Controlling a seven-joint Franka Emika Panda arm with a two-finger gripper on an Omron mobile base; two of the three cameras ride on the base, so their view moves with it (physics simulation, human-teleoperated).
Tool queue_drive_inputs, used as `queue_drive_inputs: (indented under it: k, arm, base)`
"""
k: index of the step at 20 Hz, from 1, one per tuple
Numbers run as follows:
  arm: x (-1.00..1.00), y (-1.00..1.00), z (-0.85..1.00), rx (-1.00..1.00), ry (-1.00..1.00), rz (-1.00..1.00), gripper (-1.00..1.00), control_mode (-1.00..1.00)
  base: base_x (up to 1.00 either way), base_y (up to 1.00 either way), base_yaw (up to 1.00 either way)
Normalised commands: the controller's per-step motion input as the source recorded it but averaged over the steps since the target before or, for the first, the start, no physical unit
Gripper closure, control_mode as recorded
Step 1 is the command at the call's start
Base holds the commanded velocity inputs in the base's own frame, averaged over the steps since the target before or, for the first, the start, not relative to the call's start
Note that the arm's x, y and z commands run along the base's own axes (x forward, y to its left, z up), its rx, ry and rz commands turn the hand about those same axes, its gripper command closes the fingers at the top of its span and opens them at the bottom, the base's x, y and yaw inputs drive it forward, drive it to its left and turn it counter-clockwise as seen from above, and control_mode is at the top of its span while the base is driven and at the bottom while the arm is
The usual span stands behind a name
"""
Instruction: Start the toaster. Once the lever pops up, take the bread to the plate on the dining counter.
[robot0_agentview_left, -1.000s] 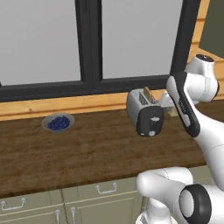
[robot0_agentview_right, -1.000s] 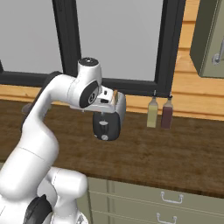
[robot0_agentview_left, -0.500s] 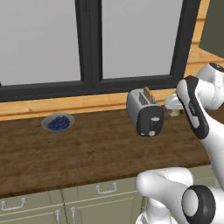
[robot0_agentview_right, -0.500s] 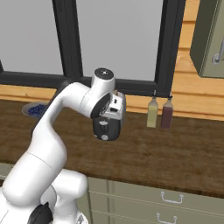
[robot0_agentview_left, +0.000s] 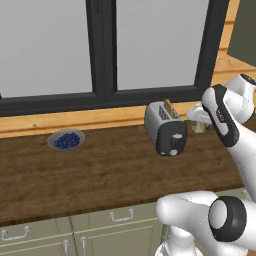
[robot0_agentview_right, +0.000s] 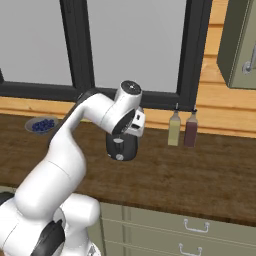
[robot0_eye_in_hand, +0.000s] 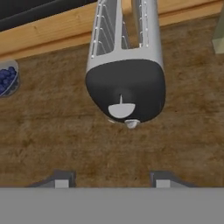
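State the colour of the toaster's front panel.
Dark, near black, on the silver-grey toaster; the hand view shows it best.

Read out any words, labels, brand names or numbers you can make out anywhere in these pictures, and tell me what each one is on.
None can be read.
toaster: its dark front has a round knob and a small button, no lettering or numbers.
two bottles by the window: plain, no label text.
bowl of blueberries: no markings.
cabinet drawers: plain fronts with handles, no signs.

we see even, bright rendered light, almost no shadows; the hand view looks slightly soft, perhaps low resolution.
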Motion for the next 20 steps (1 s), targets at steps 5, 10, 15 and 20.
queue_drive_inputs:
  k: [5, 10, 15, 20]
  arm:
    - [0.08, 0.19, -0.45, -0.02, -0.12, -0.07, 1.0, -1.0]
    - [0.4, 0.02, -0.25, 0.0, 0.0, -0.09, 1.0, -1.0]
    - [0.5, 0.19, -0.07, -0.01, 0.0, -0.06, 1.0, -1.0]
    - [0.24, 0.05, -0.24, 0.0, 0.0, -0.02, 1.0, -1.0]
  base:
    - [0.0, 0.0, 0.0]
    - [0.0, 0.0, 0.0]
    - [0.0, 0.0, 0.0]
    - [0.0, 0.0, 0.0]
